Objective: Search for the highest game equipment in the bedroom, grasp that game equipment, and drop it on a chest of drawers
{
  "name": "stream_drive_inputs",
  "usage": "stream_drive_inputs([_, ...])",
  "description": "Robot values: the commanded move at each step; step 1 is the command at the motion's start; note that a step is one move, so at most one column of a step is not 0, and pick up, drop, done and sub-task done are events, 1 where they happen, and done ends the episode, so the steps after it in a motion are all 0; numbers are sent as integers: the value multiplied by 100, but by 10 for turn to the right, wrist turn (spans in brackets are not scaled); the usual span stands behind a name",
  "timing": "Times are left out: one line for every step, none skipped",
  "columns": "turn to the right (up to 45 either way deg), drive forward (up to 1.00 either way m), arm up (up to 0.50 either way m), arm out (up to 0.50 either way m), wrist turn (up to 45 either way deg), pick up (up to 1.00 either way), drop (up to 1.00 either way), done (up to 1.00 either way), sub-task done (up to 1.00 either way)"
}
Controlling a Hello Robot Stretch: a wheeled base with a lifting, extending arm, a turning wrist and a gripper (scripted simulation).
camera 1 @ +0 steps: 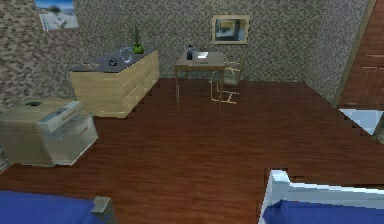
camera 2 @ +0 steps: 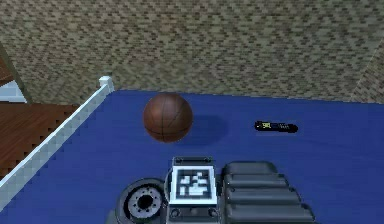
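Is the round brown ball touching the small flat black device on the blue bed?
Apart. The arm side view shows bare blue bed between the brown ball and the black device.

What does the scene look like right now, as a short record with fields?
target: brown-orange ball lying on the blue bed
nearby: small dark thing on the bed, right of the ball
arm end: gripper at the arm side view's bottom edge; cannot tell whether it holds anything
drop spot: light wooden chest of drawers at the forward view's left, items on top
beyond: desk with chair
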Motion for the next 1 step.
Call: stream_drive_inputs([0, 0, 0, 36, 0, 0, 0, 0, 0])
